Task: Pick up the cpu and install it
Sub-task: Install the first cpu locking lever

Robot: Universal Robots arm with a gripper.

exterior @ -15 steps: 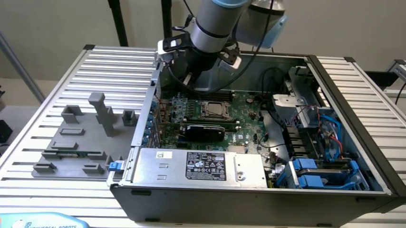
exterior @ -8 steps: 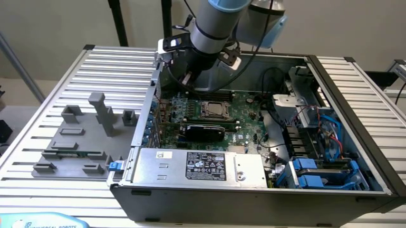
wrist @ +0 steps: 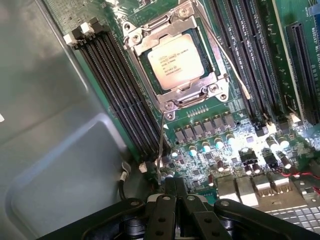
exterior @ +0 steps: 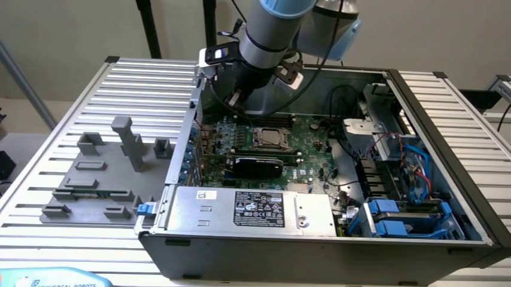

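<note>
Cpu [wrist: 176,61] is seen seated flat in the socket frame [wrist: 196,94] on the motherboard [wrist: 215,145], silver top up, near the middle of the computer case [exterior: 319,245] in the exterior view. Gripper [wrist: 176,187] is seen with fingers closed together and nothing held. It is hung over the board, apart from the chip, at roughly 11 o'clock from the socket in the exterior view. Memory slots [wrist: 117,100] are lined up just beside the frame. A thin lever wire [wrist: 227,60] is angled along the frame's side; whether it is latched cannot be told. Placement is judged done, with the install at or near its end. Any further move is judged to call for clearance from lever wire and slots, with the chip left undisturbed. Grey fixture blocks [exterior: 104,179] are set at 9 o'clock on the table [exterior: 152,78], outside the case.
</note>
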